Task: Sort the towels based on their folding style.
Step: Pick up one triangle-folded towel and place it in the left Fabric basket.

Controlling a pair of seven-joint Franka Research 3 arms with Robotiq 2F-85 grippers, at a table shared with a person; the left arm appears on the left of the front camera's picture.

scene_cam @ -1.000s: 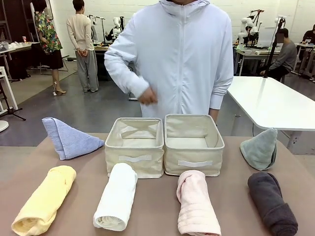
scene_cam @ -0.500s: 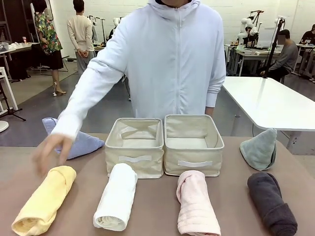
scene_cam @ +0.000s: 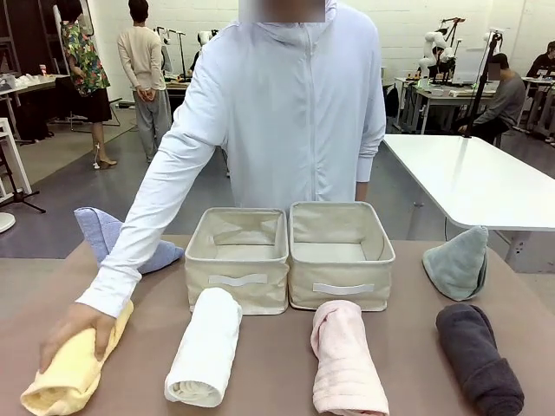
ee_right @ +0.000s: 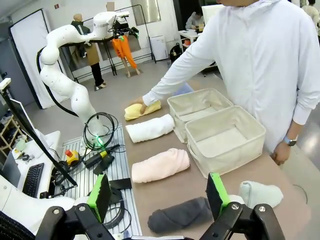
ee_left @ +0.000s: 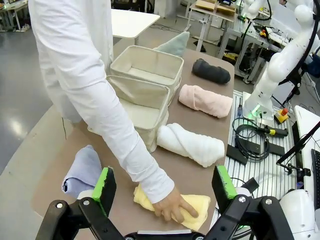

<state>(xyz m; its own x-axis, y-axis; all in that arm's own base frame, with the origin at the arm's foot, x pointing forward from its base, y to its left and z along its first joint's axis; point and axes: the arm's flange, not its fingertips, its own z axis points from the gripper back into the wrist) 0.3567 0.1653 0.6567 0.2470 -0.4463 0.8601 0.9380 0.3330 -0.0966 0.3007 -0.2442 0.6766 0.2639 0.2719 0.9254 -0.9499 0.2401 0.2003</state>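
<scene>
Yellow rolled terry towel (scene_cam: 59, 383): lain under the person's hand (scene_cam: 74, 329).
Light blue folded terry towel (scene_cam: 94, 229): partly hidden by white sleeve (scene_cam: 165, 199).
Left gripper (ee_left: 164, 183), right gripper (ee_right: 157, 194): released, empty.

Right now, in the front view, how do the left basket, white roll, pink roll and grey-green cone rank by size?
1. left basket
2. white roll and pink roll: they look alike, so no ranking
3. grey-green cone, though it sits farther from the camera, so that is unsure
</scene>
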